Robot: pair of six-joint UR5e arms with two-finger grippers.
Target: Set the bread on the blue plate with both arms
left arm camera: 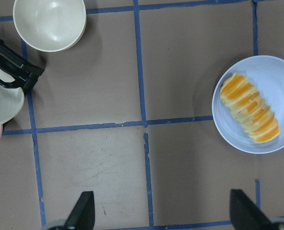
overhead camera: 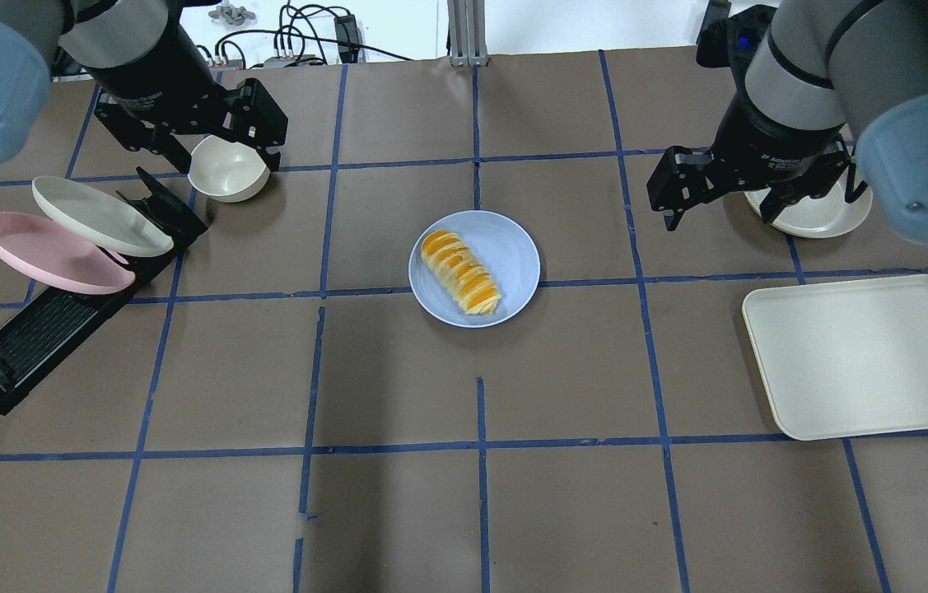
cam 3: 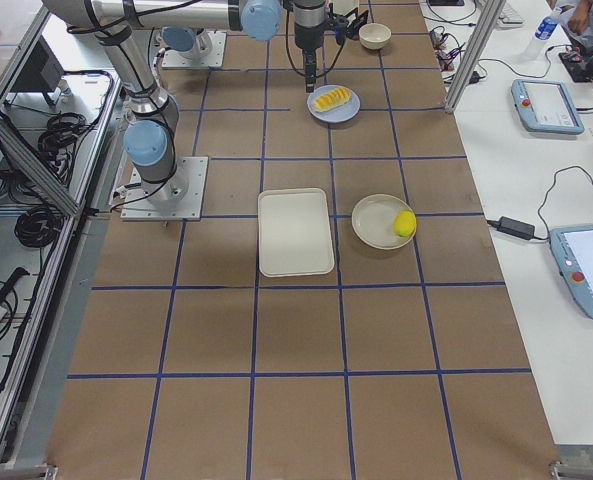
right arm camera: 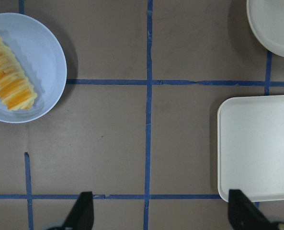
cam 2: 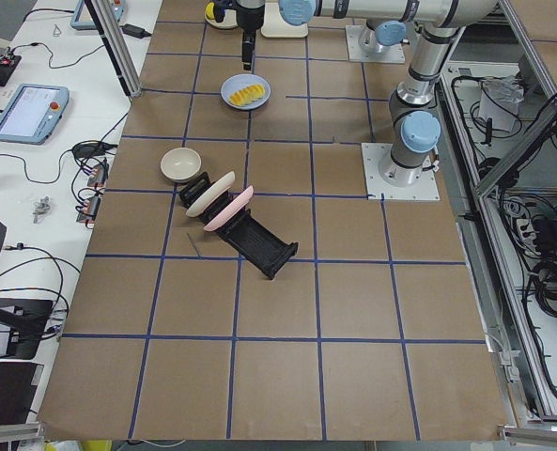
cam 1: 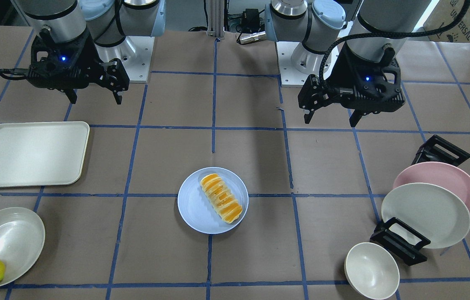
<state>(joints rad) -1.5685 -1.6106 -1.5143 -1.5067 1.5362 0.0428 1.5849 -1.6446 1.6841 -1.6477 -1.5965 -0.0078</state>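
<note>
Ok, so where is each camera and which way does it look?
Front-facing: across the table, facing the robot; left gripper on its right, right gripper on its left.
Overhead: behind the robot, looking down; left arm and right arm show.
Exterior left: table's left end, looking along it; arms at top.
Exterior right: opposite end, likewise.
Left wrist: looks straight down; fingertips show.
Right wrist: likewise, seeing the tray.
Shared: both wrist views show the bread on the blue plate.

Matt, smooth blue plate point(cam 1: 195, 208); ridged bread point(cam 1: 221, 198); table cover point(cam 1: 251, 137) brown paper, dull.
</note>
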